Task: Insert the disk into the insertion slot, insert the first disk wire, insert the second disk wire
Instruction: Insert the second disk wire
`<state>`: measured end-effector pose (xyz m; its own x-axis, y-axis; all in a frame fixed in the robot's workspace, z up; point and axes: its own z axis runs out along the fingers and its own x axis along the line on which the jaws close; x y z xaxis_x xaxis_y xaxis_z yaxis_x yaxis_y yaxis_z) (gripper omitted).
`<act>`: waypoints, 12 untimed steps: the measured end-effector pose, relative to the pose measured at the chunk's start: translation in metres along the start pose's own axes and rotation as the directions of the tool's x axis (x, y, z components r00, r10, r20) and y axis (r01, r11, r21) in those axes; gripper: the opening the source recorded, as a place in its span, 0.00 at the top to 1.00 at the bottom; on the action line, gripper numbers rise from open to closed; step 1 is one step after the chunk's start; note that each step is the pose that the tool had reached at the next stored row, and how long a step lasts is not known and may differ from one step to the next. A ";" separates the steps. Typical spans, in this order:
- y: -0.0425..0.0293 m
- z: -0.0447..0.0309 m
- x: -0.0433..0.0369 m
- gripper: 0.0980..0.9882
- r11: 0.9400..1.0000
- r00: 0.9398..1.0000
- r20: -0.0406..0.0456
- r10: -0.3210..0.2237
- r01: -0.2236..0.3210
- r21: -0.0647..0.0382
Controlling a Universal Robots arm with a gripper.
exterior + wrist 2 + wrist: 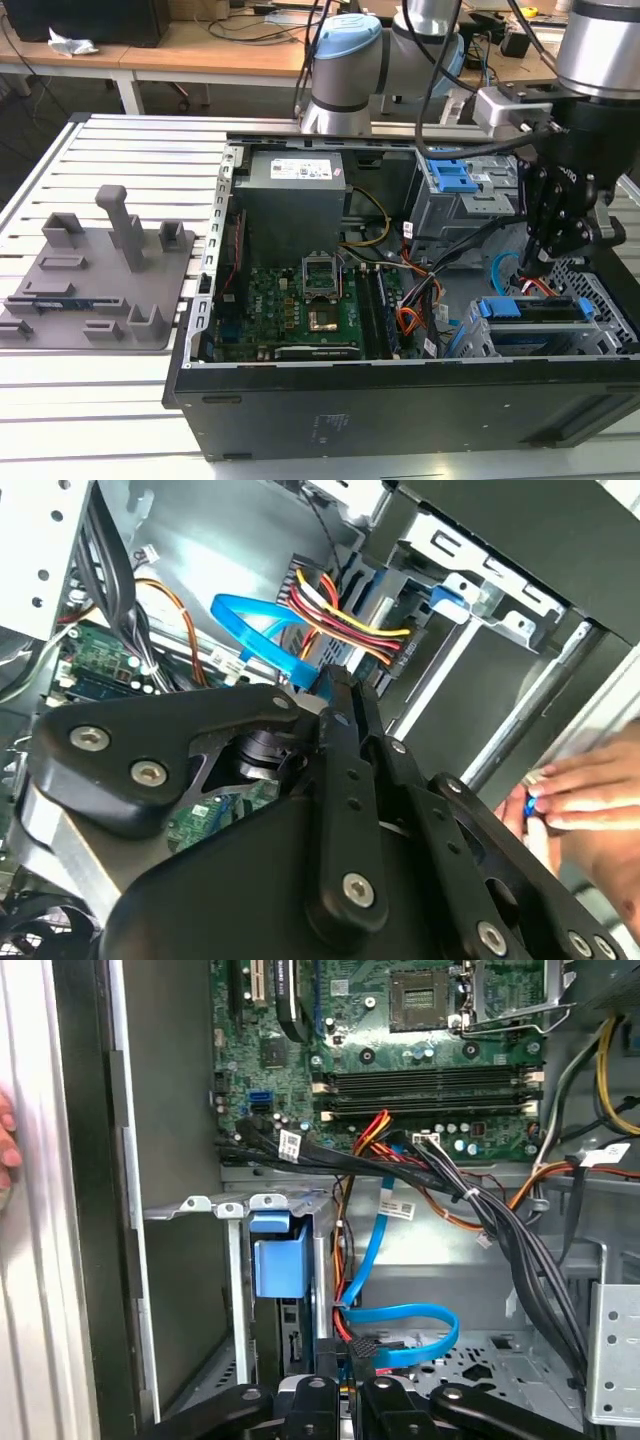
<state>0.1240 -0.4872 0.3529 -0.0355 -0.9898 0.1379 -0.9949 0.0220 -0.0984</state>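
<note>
Inside the open black computer case (400, 400), the robot's black hand (350, 1385) has its fingers closed on the black plug of a flat blue cable (410, 1335), just beside the blue-framed silver disk (530, 310) seated in the grey perforated insertion slot (600, 300).

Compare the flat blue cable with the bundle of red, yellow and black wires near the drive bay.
The flat blue cable is one wide ribbon curling in a loop; the red, yellow and black wires are several thin separate strands running side by side. The blue cable is one colour; the wires are mixed colours. Both lie inside the computer case, close by the gripper.
</note>
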 end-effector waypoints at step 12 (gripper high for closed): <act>-0.0005 0.0028 0.0199 0.93 1.000 0.998 0.066 0.007 -0.007 0.001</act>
<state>0.1241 -0.5073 0.3529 -0.0361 -0.9968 0.0719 -0.9945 0.0288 -0.1005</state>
